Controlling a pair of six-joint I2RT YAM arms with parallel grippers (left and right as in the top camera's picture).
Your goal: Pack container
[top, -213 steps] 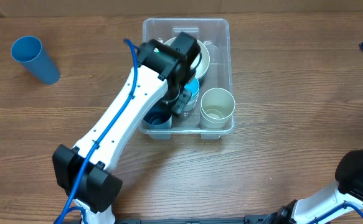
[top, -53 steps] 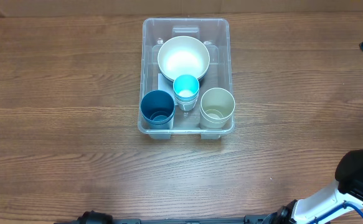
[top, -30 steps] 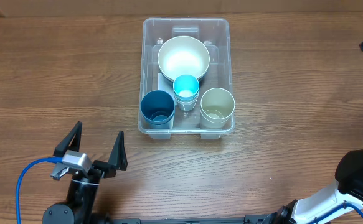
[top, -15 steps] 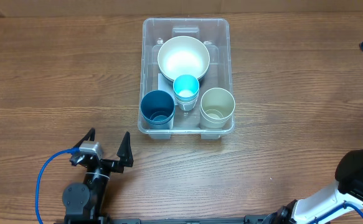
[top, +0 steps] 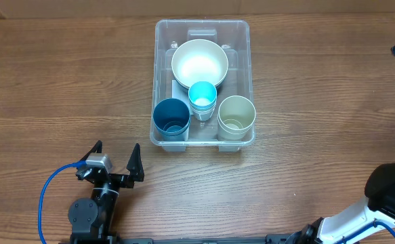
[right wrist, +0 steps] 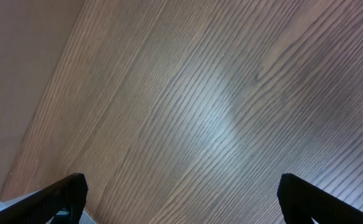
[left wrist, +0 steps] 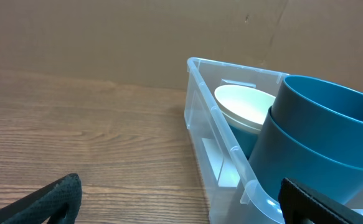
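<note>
The clear container (top: 246, 54) stands at the table's middle. In it are a white bowl (top: 199, 64), a light blue cup (top: 202, 93), a dark blue cup (top: 171, 116) and a cream cup (top: 236, 114). My left gripper (top: 116, 154) is open and empty, low at the front left, short of the container's near left corner. Its wrist view shows the container (left wrist: 197, 93), the white bowl (left wrist: 246, 106) and the dark blue cup (left wrist: 318, 137), which looks like two nested cups. My right gripper (right wrist: 181, 196) is open over bare wood, at the far right edge in the overhead view.
The wooden table (top: 61, 81) stretches to both sides of the container. A cardboard wall (left wrist: 106, 37) closes the back. A blue cable (top: 48, 196) loops from the left arm's base, and the right arm's base (top: 393, 193) fills the front right corner.
The left arm has left the container and drawn back to the front left, settling slightly to the right in the last second. The blue cup lying at the far left is gone from there.
</note>
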